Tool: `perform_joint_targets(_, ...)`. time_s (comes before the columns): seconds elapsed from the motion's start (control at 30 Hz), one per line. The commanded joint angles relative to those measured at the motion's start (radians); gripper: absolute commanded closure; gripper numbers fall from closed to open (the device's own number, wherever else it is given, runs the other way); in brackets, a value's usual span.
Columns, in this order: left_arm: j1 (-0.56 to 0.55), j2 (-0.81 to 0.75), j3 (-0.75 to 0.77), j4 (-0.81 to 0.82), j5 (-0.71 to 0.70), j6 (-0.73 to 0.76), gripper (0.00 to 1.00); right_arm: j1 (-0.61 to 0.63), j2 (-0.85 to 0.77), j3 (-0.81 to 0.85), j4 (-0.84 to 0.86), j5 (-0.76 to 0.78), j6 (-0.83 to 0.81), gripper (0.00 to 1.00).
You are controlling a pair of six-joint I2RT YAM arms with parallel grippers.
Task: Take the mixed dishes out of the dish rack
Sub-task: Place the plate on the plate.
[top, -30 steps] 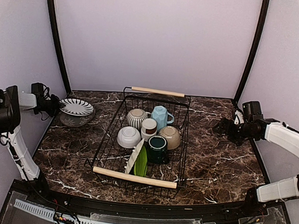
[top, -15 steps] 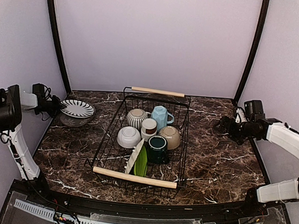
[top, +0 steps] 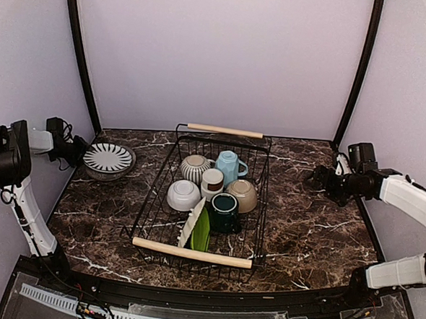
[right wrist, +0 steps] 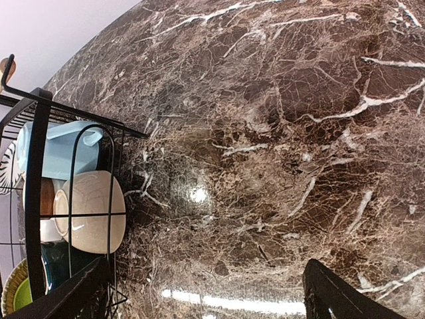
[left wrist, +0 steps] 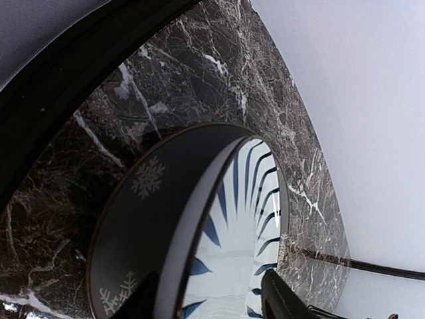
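Observation:
The dish rack [top: 191, 253] stands mid-table and holds a grey-striped mug [top: 194, 168], a light-blue mug [top: 228, 164], a small white-brown cup [top: 212, 180], a white bowl [top: 182, 194], a beige bowl [top: 242, 194], a dark-teal mug [top: 224, 209] and an upright green plate [top: 202, 231]. At the far left a white-patterned plate [top: 108, 157] is tilted over a dark plate [left wrist: 133, 219]. My left gripper [top: 80, 151] is open, its jaws apart on either side of that plate's near rim [left wrist: 212, 306]. My right gripper [top: 320, 182] hangs open over bare table, right of the rack.
The marble table [top: 310, 230] is walled by a black frame post [top: 82, 57] on the left and another [top: 357, 74] on the right. In the right wrist view the rack's wire side [right wrist: 40, 133] shows, with the light-blue mug [right wrist: 56, 149] and beige bowl [right wrist: 89, 211] behind it.
The patterned plate has come down from a raised tilt to a lower tilt over the dark plate, and the left jaws have opened. The right arm has stayed in place.

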Motion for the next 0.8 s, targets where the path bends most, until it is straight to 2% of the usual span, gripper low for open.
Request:
perform_joint_targets(0.0,0.005,-0.039,0.020,-0.041,-0.049,0.041,0.46,0.009,0.017,-0.003,0.015,-0.011,-0.011,0.01)
perform_joint_targets(0.2,0.005,-0.031,0.029,-0.076,-0.081,0.062,0.31,0.009,0.011,-0.020,0.018,-0.010,-0.009,0.01)
perform_joint_targets(0.33,0.005,-0.017,0.057,-0.118,-0.105,0.080,0.25,0.008,0.016,-0.024,0.020,0.008,-0.017,0.01)
perform_joint_targets(0.77,-0.002,0.023,0.110,-0.220,-0.163,0.117,0.19,0.008,0.030,-0.041,0.055,-0.040,0.010,0.01)
